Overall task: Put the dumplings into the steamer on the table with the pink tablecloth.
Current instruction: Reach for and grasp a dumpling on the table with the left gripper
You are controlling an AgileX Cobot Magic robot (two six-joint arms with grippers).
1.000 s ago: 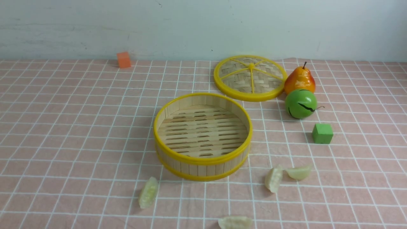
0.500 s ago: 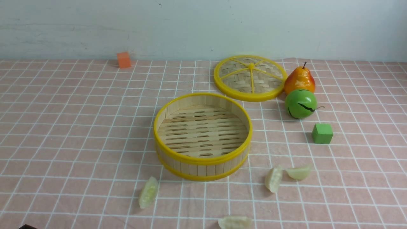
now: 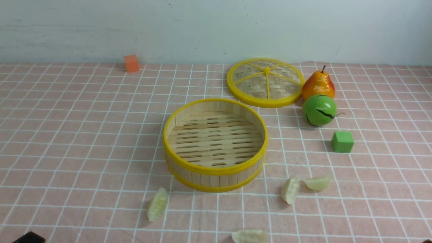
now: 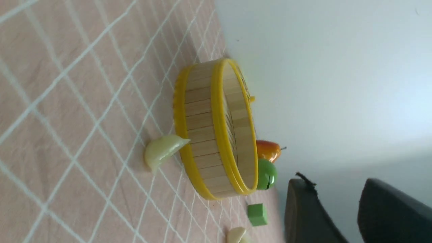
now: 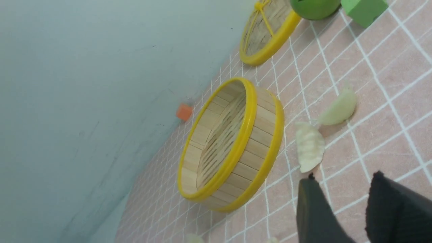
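The steamer (image 3: 215, 170) stands empty in the middle of the pink tablecloth (image 3: 84, 141). All four dumplings lie on the cloth in front of it: one at the front left (image 3: 157, 204), one at the near edge (image 3: 249, 236), and two touching at the front right (image 3: 290, 190) (image 3: 317, 182). My left gripper (image 3: 29, 238) only peeks in at the bottom left corner. In its wrist view it (image 4: 337, 189) is open and empty, well short of the steamer (image 4: 199, 125) and the left dumpling (image 4: 162, 150). My right gripper (image 5: 341, 179) is open and empty, still well away from the right pair (image 5: 309, 145) (image 5: 338, 108).
The woven lid (image 3: 265, 82) lies behind the steamer to the right. Beside it are a pear (image 3: 318, 84) and a green apple (image 3: 319, 110), with a green cube (image 3: 342, 141) nearer. An orange cube (image 3: 131, 63) sits at the back wall.
The left gripper's tip has come up into the bottom left corner of the front view. A sliver of the right gripper now shows at the bottom right corner. The objects have not moved.
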